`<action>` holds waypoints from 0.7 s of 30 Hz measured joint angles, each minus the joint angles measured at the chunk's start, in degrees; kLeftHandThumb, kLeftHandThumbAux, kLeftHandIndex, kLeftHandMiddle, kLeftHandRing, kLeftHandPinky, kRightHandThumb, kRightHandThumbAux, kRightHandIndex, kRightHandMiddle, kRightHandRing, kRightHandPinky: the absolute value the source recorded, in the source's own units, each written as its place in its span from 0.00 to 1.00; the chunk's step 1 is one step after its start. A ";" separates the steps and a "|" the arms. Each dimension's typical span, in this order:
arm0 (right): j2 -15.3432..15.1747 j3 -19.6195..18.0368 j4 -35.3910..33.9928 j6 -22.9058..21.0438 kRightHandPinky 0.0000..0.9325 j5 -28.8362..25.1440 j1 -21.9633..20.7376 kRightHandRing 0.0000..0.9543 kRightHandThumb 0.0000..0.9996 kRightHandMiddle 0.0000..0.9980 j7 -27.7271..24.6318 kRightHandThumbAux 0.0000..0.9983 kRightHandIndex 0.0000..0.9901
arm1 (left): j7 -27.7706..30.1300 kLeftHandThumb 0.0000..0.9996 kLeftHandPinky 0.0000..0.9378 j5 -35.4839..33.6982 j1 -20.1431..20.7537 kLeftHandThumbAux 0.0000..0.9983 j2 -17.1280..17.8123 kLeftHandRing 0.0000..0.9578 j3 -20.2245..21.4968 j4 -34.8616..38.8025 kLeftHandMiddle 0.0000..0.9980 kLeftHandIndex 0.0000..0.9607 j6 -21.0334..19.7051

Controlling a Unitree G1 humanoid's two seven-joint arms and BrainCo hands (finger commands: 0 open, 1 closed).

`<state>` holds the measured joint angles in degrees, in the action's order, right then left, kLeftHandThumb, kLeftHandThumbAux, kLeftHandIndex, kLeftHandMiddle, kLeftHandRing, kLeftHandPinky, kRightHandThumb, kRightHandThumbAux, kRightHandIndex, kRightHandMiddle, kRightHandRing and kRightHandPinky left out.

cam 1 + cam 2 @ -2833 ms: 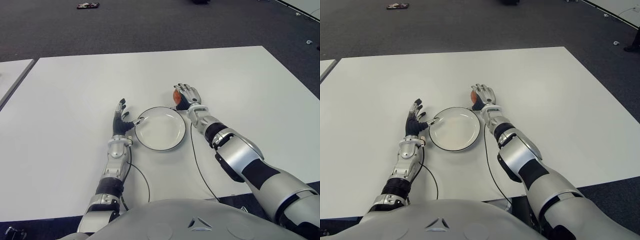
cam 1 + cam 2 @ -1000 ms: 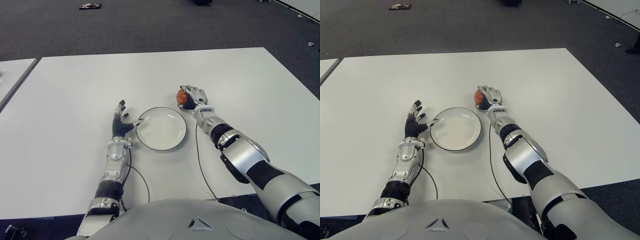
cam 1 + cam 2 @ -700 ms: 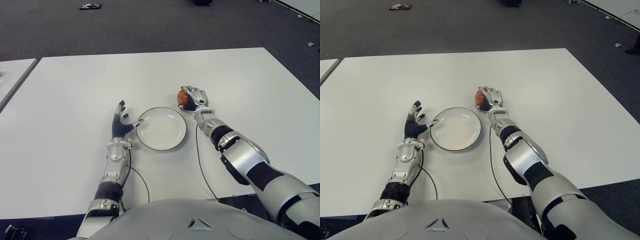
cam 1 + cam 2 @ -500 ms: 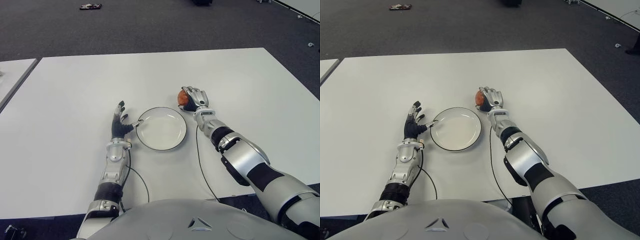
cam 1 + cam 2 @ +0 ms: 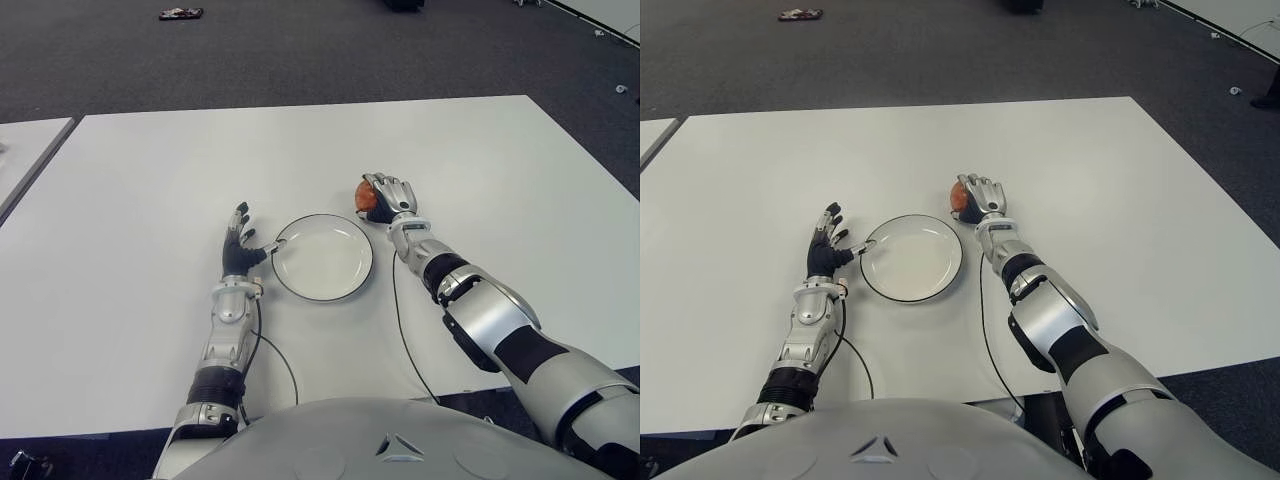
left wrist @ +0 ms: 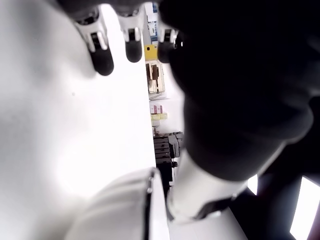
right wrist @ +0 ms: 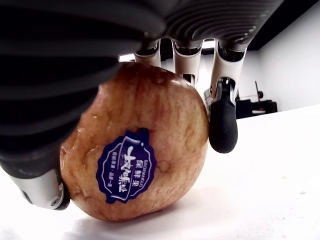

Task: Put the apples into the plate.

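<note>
Apple (image 7: 134, 155): one, red-brown, blue sticker facing my wrist camera. It sits on the white bench (image 5: 150, 180), just beyond the far right edge of the plate (image 5: 322, 257) and outside its rim.

Right hand (image 5: 388, 197): cupped over the apple. My fingers (image 7: 223, 125) reach down past its far side and the thumb presses its near side, so I count it as held, though its underside looks to be on the bench and not lifted. Against the views from about three seconds back, this hand and the apple with it have shifted a little to my right and away from the plate rim; over the last half second I see almost no change. My reading: the grasp has settled and the lift has not begun.

Left hand (image 5: 238, 249): just left of the plate, fingers spread, holding nothing, thumb tip close to the rim.

Plate: holds nothing so far.

Other apples: none visible in any view.

Outstanding: raise the apple, carry it left over the rim, set it down inside.
</note>
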<state>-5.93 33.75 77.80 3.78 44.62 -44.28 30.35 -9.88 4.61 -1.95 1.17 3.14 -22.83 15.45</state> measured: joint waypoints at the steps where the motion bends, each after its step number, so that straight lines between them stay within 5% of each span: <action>1: -0.03 -0.06 -0.03 0.03 0.68 -0.02 0.00 0.60 0.95 0.54 -0.11 0.66 0.39 | 0.00 0.00 0.03 0.00 0.00 0.28 0.00 0.00 0.00 0.02 0.00 0.00 -0.11; 21: -0.20 -2.66 -0.17 1.27 0.74 -1.65 0.13 0.61 0.95 0.54 -1.02 0.66 0.39 | 0.00 0.00 0.04 0.00 0.04 0.29 0.01 0.00 0.04 0.17 0.00 0.00 -0.92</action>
<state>-6.12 31.09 77.63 5.06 42.98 -44.15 29.32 -9.88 4.61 -1.91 1.18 3.18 -22.65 14.53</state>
